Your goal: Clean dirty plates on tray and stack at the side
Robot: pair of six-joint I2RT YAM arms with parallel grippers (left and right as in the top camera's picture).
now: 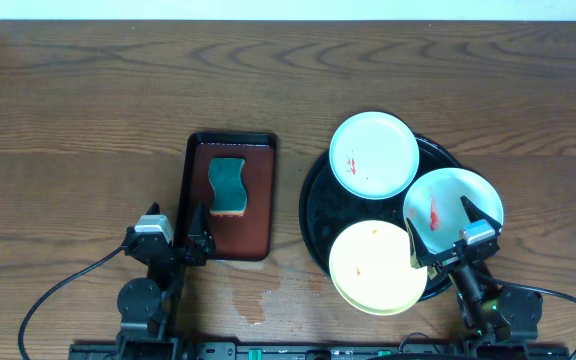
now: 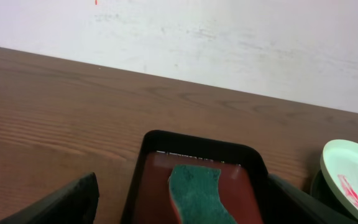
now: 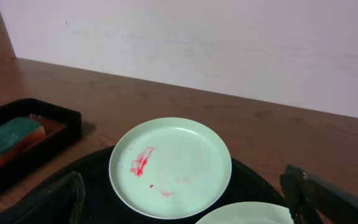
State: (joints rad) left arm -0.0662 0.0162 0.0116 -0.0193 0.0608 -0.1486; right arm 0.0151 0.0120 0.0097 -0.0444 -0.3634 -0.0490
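Three plates sit on the round black tray (image 1: 313, 205): a pale mint plate (image 1: 373, 155) with a red smear at the back, a white plate (image 1: 453, 205) with a red smear at the right, and a pale yellow plate (image 1: 376, 265) at the front. My right gripper (image 1: 446, 228) is open and empty above the white plate's near side. In the right wrist view the mint plate (image 3: 169, 165) lies ahead between the open fingers (image 3: 182, 186), and the white plate's rim (image 3: 247, 214) shows at the bottom. My left gripper (image 1: 176, 228) is open and empty at the near left corner of a red-brown tray.
A rectangular red-brown tray (image 1: 230, 240) left of the black tray holds a green sponge (image 1: 228, 185). In the left wrist view the sponge (image 2: 194, 186) lies between my open fingers (image 2: 182, 211). A wet patch (image 1: 253, 300) marks the table near the front. Cables run along the front edge.
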